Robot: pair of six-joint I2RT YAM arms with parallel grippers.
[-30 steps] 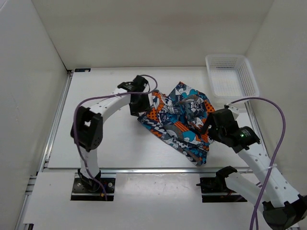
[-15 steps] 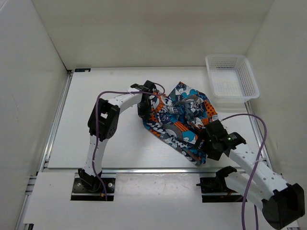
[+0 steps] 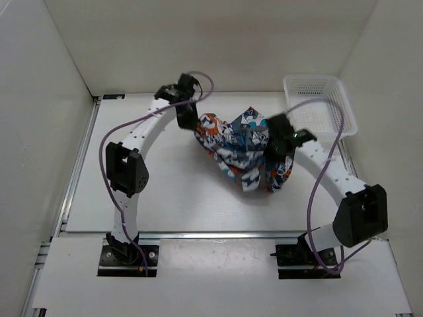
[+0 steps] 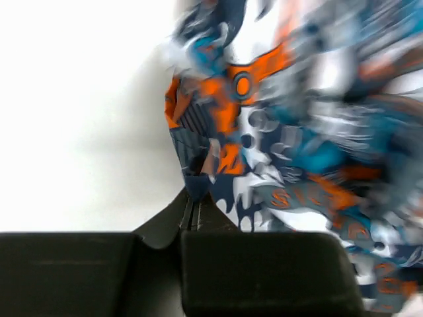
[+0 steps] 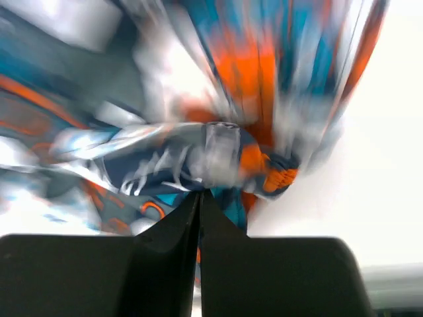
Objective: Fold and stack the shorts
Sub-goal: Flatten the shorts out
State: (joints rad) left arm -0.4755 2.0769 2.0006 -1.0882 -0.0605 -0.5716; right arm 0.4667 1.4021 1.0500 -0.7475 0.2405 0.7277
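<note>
The shorts [image 3: 241, 148], printed in blue, orange, white and black, hang bunched between both arms over the table's middle. My left gripper [image 3: 192, 122] is shut on the shorts' left edge; in the left wrist view the cloth [image 4: 264, 145] runs up from the closed gripper tips [image 4: 195, 198]. My right gripper [image 3: 274, 150] is shut on the shorts' right side, and the right wrist view shows blurred fabric [image 5: 198, 132] pinched at its tips [image 5: 200, 196]. The lower part of the shorts droops toward the table.
A white mesh basket [image 3: 318, 105] stands at the back right, close behind the right arm. White walls close in the table [image 3: 145, 198] at the back and both sides. A metal rail [image 3: 79, 165] runs along the left edge.
Both grippers have shut on the shorts and lifted them off the table. The arms have swung toward the back, and the cloth has gone from lying crumpled to a hanging bunch.
</note>
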